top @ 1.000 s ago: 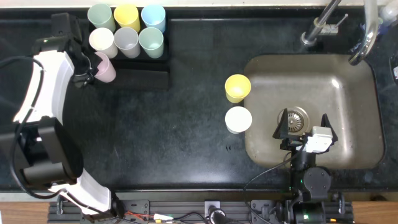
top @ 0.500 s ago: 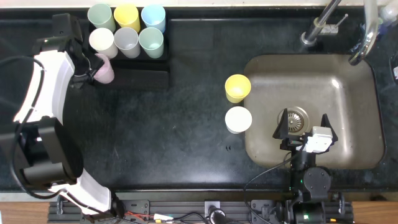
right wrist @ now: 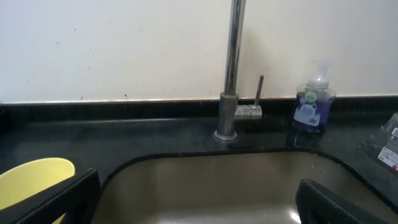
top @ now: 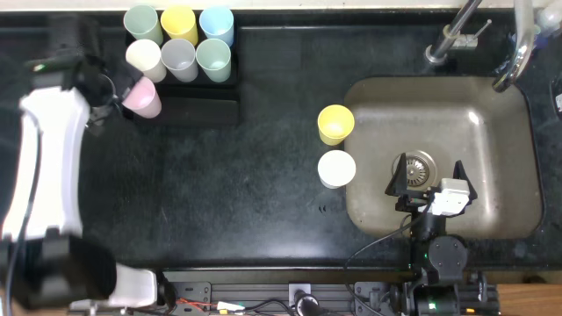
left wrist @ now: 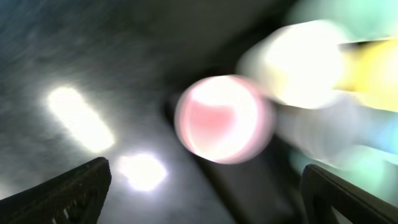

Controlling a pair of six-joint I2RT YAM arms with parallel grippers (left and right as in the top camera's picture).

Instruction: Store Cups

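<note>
— Where is the pink cup (top: pixel 142 96)?
— At the left end of the dark rack (top: pixel 206 111), on its front part, just in front of the cream cup (top: pixel 144 57). I cannot tell whether it is seated in a slot.
— Is the left gripper (left wrist: pixel 205 171) holding it?
— No. In the left wrist view its fingers are spread wide. The cup's open mouth faces the camera a little way beyond them, apart from both. That view is blurred, so finer detail is lost.
— And the rest of the rack?
— Behind the pink one stand the stored cups (top: pixel 179 55), two rows of three, mouths up. Green, yellow and blue are at the back, with cream, grey and mint in front.
— Any cups outside the rack?
— Two. A yellow cup (top: pixel 335 123) and a white cup (top: pixel 336 168) stand on the black surface (top: pixel 246 202). They are just beside each other at the left edge of the sink (top: pixel 492 114), well apart from the rack.
— What about the right arm?
— The right gripper (top: pixel 429 163) hangs over the sink basin, fingers wide apart and holding nothing. Its wrist view looks across the basin to the faucet (right wrist: pixel 233 68) and a soap bottle (right wrist: pixel 314 99) by the back wall, with the yellow cup's rim also in sight.
</note>
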